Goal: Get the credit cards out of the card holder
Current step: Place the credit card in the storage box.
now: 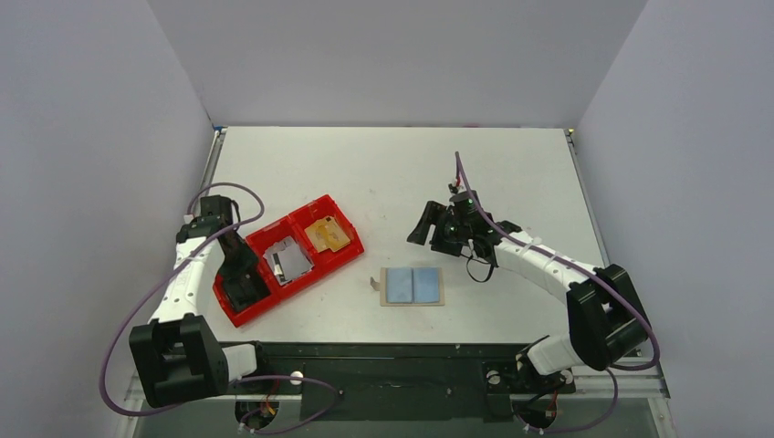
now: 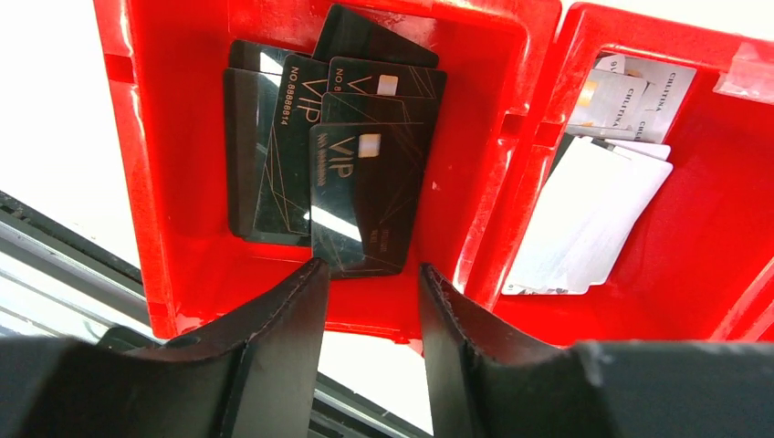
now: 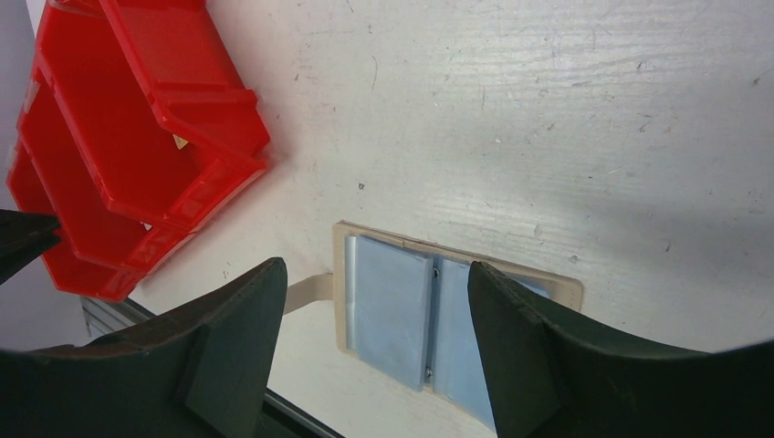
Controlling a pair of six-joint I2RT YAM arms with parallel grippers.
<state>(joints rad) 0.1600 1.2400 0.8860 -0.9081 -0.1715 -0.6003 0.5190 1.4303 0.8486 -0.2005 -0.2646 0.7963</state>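
Right gripper (image 3: 376, 278) wide open, holding nothing.

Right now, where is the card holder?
In the top view the card holder lies open near the front edge of the table, right of the red tray.

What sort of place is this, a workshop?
Probably a robotics lab test cell: a left arm and a right arm bolted to a white table, plain grey walls boxing it in, a red tray of cards near a card holder.

Overhead and 2 close wrist views share red tray (image 2: 146, 182)
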